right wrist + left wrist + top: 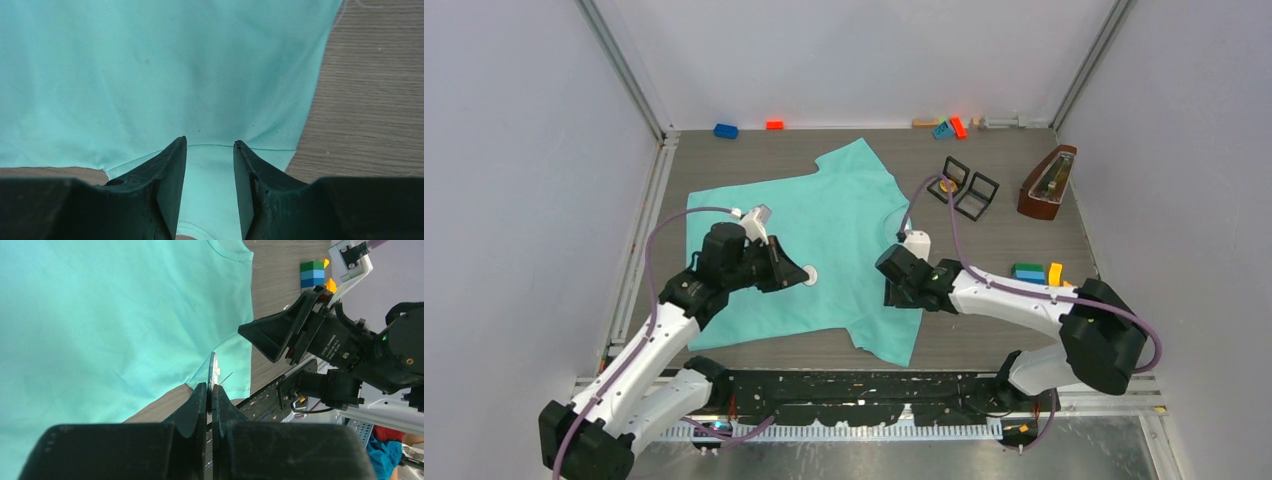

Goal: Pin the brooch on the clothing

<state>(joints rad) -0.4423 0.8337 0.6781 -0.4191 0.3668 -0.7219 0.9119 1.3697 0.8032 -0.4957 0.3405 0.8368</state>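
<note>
Worktop: grey wood-grain boards [724,165] inside pale walls, with both arms reaching in over the cloth.
Clothing: your turquoise-green soft-fabric T-shirt [844,215] is spread flat mid-worktop, its neck toward the right arm's side.
Brooch: a small white round disc brooch [811,273] sits above the shirt's middle. Your left tool [798,272] is clenched on its rim, and a thin wire pin [226,378] juts out.
Right tool: your right tool [890,292] has its jaws parted with nothing between them, over the near sleeve seam.
Handling: the shirt looks limp and light and will likely bunch under the pin, so pinch a fold just beside the entry spot. The brooch looks stiff and slick and its pin fine, so push gently.
Hard to see: the brooch shows edge-on in your left wrist view, so its clasp is hard to make out. The pin tip is well clear of the fabric.
</note>
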